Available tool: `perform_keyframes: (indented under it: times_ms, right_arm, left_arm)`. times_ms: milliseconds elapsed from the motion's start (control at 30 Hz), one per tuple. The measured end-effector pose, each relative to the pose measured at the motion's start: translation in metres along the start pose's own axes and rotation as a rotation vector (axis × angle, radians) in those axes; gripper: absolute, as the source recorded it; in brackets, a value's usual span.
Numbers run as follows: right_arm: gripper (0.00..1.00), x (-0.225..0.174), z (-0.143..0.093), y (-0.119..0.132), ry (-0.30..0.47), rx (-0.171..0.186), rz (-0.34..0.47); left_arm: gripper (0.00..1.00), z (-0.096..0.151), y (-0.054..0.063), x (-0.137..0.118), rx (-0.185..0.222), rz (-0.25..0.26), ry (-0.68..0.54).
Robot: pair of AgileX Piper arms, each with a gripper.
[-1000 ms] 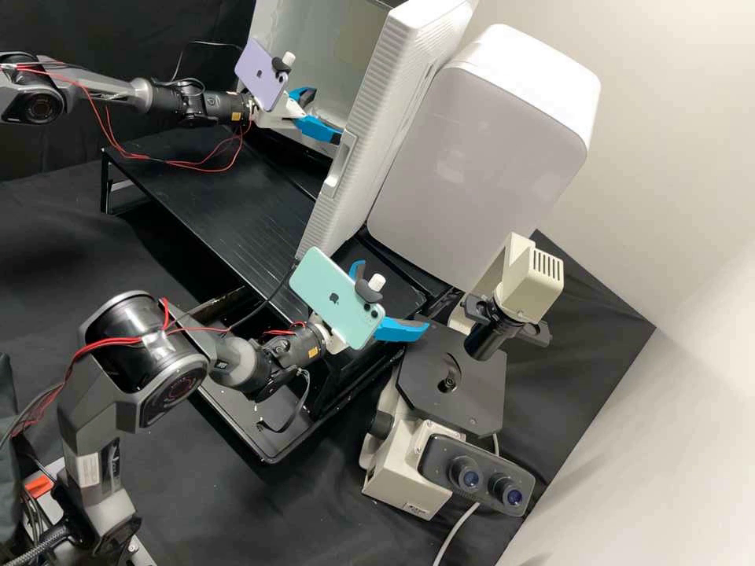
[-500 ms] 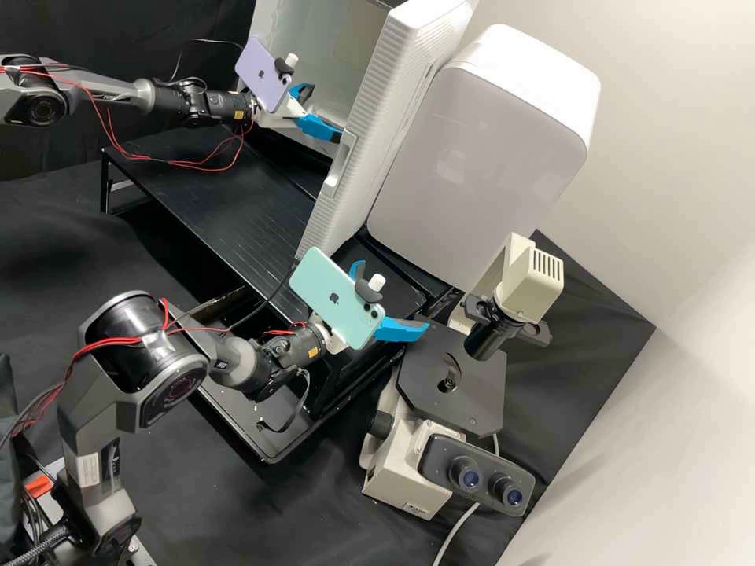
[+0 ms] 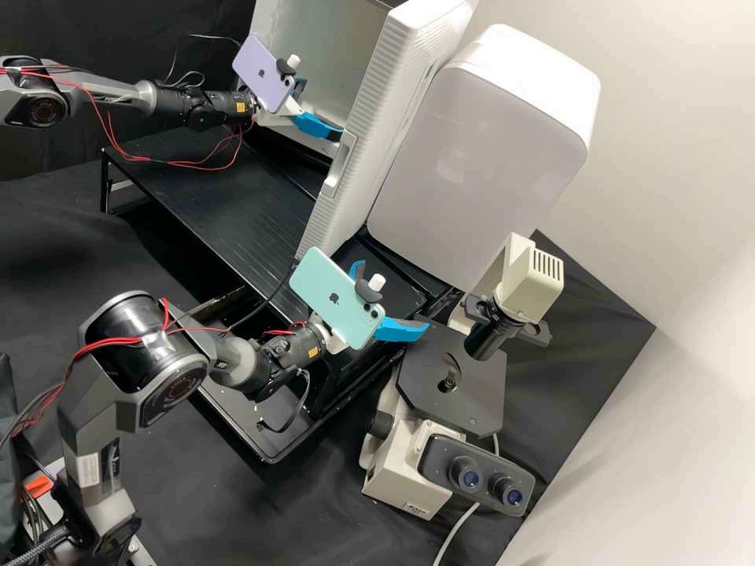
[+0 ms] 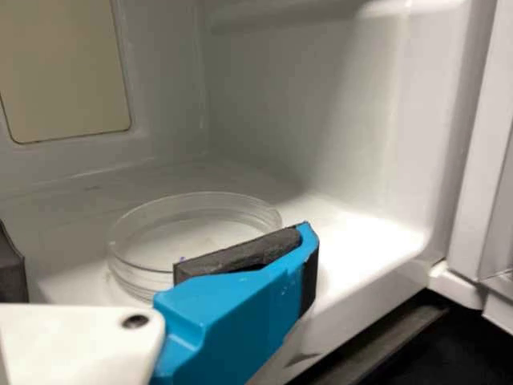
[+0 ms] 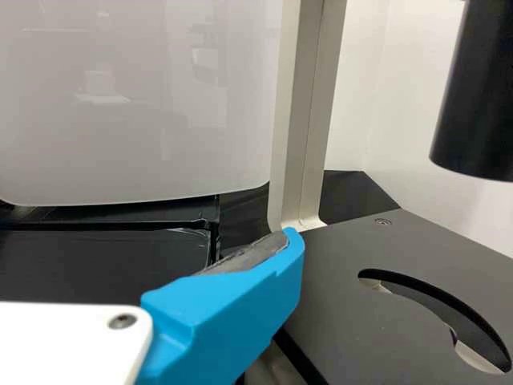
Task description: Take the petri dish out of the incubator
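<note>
Grasp approach: the left pincer [image 4: 152, 245], spread, is positioned at the petri dish [image 4: 200, 228] inside the incubator [image 4: 337, 128]; closure on its rim is judged next.

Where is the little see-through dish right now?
In the left wrist view, the petri dish sits on the white incubator floor, just ahead of the open left gripper.

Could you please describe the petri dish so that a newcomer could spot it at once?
Find the big white incubator, whose door is swung open. On its pale chamber floor lies the petri dish. It is a shallow, round, clear dish, the only see-through thing among opaque white walls.
</note>
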Motion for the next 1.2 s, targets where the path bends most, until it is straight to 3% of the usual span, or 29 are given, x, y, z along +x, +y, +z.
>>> perform_keyframes:
  times_ms: [133,433,633,667,700,767,833,967,1200]
  right_arm:
    - [1.0,0.0,0.0,0.0,0.0,0.0,0.0]
    - [1.0,0.0,0.0,0.0,0.0,0.0,0.0]
    - [1.0,0.0,0.0,0.0,0.0,0.0,0.0]
    - [1.0,0.0,0.0,0.0,0.0,0.0,0.0]
    - [1.0,0.0,0.0,0.0,0.0,0.0,0.0]
    - [1.0,0.0,0.0,0.0,0.0,0.0,0.0]
    - [1.0,0.0,0.0,0.0,0.0,0.0,0.0]
    - [1.0,0.0,0.0,0.0,0.0,0.0,0.0]
    - [1.0,0.0,0.0,0.0,0.0,0.0,0.0]
  left_arm:
    - [1.0,0.001,0.002,0.0,0.025,0.004,0.01]
    - [1.0,0.001,0.006,0.0,0.022,-0.009,0.077]
    - [1.0,0.007,0.006,0.001,0.061,-0.008,0.016]
    - [1.0,0.008,0.006,0.001,0.035,-0.008,0.001]
    - [1.0,0.01,0.006,0.001,0.039,-0.012,-0.019]
    - [1.0,0.014,0.005,0.001,0.11,-0.026,-0.066]
    - [1.0,0.017,0.003,0.001,0.039,-0.047,-0.09]
    - [1.0,0.019,0.0,0.0,0.079,-0.077,-0.12]
    - [1.0,0.02,0.0,0.0,0.082,-0.085,-0.116]
